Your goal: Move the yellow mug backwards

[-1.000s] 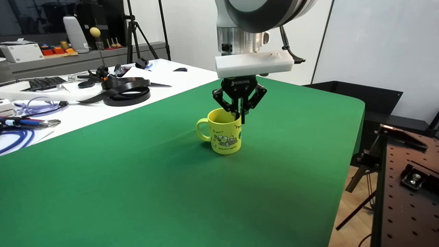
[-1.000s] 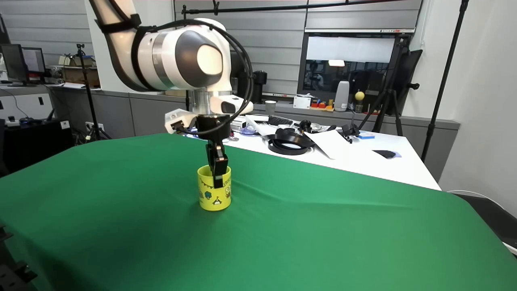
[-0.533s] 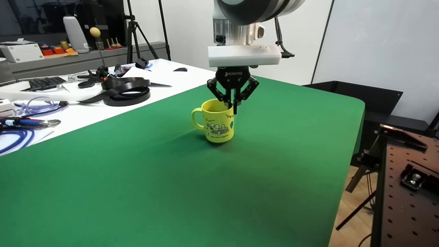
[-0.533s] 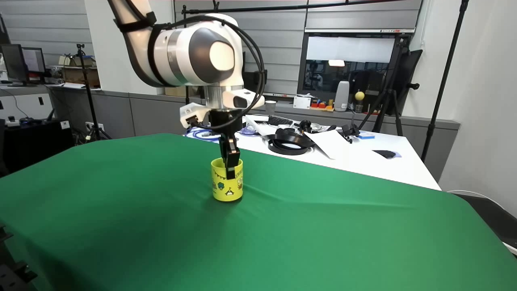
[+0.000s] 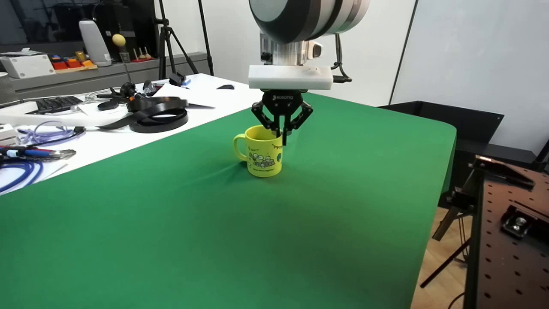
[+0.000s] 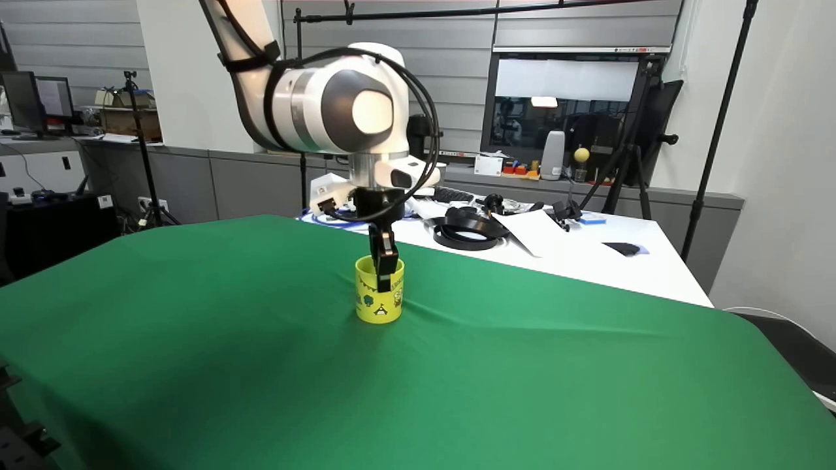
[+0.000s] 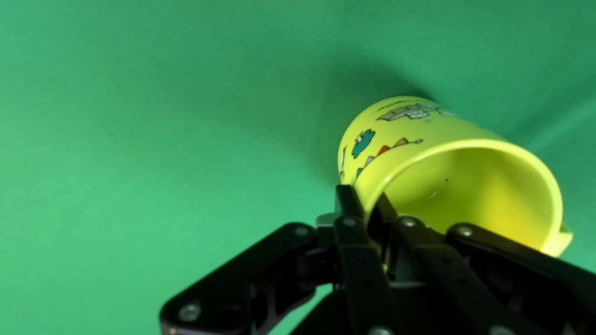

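Since gripper pinches yellow mug by one side only, w/ it upright on or barely above green cloth (can't tell which), mug might swivel or slip b/c of cloth drag or too quick a pull

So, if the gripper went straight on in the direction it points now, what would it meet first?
Most likely the green surface below, met through the yellow mug whose wall the gripper pinches; whether the mug's bottom touches that surface now, I cannot tell.
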{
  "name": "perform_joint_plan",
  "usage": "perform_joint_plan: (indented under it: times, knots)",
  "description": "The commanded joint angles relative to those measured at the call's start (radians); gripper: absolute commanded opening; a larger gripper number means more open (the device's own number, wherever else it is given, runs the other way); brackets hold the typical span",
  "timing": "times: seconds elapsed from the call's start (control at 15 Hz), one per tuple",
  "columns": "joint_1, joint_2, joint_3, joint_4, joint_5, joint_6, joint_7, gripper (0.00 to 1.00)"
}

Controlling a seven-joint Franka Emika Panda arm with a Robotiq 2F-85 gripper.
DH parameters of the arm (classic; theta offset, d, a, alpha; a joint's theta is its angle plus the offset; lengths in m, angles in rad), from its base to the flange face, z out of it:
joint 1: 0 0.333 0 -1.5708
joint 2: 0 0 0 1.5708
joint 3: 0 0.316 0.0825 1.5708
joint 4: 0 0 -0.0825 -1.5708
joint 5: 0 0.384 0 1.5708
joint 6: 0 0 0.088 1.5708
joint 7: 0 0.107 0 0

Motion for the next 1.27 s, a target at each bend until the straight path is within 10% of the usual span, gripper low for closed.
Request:
perform_joint_plan:
  times: [0.0, 0.67, 1.2]
  knots:
    - [-0.004, 0.028, 0.002, 0.057, 0.024, -0.015, -0.013, 0.36]
    - [0.001, -0.080, 0.006, 0.004, 0.023, -0.038, -0.054, 0.99]
    - [-0.018, -0.168, 0.023, -0.007, -0.001, -0.301, -0.139, 1.00]
